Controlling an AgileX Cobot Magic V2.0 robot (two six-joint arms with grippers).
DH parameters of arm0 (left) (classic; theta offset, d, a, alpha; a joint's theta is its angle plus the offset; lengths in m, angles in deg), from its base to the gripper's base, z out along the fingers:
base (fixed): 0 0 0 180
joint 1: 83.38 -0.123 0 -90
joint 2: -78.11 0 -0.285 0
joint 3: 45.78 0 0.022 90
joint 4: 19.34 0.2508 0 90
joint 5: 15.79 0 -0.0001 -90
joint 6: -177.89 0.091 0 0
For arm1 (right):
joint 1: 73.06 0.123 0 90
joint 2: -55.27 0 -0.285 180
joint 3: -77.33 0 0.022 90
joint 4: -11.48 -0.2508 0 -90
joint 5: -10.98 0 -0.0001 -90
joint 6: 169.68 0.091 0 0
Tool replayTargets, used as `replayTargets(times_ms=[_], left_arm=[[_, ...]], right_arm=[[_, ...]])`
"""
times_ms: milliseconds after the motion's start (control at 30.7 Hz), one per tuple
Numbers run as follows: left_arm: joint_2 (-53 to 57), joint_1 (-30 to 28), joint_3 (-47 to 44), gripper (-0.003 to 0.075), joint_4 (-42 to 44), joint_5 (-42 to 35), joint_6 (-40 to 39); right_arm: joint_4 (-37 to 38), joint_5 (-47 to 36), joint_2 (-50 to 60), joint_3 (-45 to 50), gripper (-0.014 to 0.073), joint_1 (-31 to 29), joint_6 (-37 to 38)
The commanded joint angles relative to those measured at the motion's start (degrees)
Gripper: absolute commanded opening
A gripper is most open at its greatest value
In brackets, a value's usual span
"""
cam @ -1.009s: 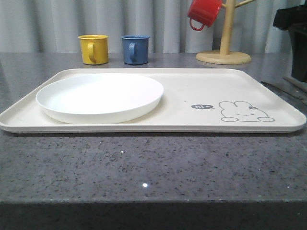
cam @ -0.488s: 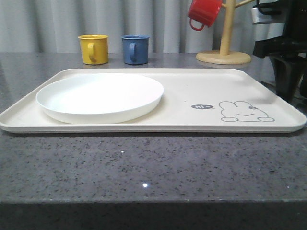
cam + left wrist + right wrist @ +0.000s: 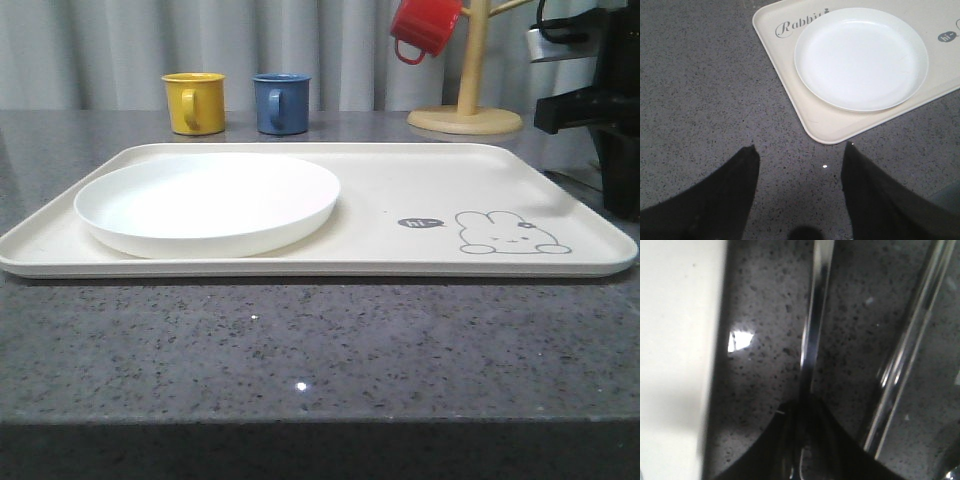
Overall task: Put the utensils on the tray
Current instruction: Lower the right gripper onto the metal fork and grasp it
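1. Nearest, the left pincer hangs over bare speckled grey stone worktop off the near left corner of the tray. Its two dark fingers stand well apart and hold nothing.
2. The large cream rectangular tray with the grey rabbit drawing lies where it lay a second ago. The round shallow white plate sits on its left half and its right half is bare, so no cutlery is on it yet.
3. The change is at the right edge. A second ago the black right arm was only just entering the front view; now it stands low beside the tray's right rim.
4. In the right wrist view the right pincer has its fingers drawn together on the shaft of a slim shiny steel utensil. This lies on the worktop just beside the tray's cream edge. I cannot tell whether it is the fork or the spoon.
5. A second bright steel piece, perhaps the flat chopsticks, lies near it, further from the tray.
6. I judge the first pick-up is under way: the next move calls for a lift and a short carry left onto the bare half.
7. Farthest, the yellow mug and blue mug stand on the worktop, and the red mug hangs on the wooden stand, all unmoved.
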Motion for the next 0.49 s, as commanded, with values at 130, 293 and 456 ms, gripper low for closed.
replayTargets(times_ms=[130, 293, 456], left_arm=[[-0.1, 0.2, 1.3, 0.0367, 0.0, -3.7, -0.5], [-0.1, 0.2, 1.3, 0.0367, 0.0, -3.7, -0.5], [-0.1, 0.2, 1.3, 0.0367, 0.0, -3.7, -0.5]], right_arm=[[-0.9, 0.7, 2.5, -1.6, 0.0004, -0.1, 0.0], [-1.4, 2.2, 4.3, -2.2, 0.0004, 0.0, 0.0], [-1.4, 4.8, 7.0, -4.4, 0.0004, 0.2, 0.0]])
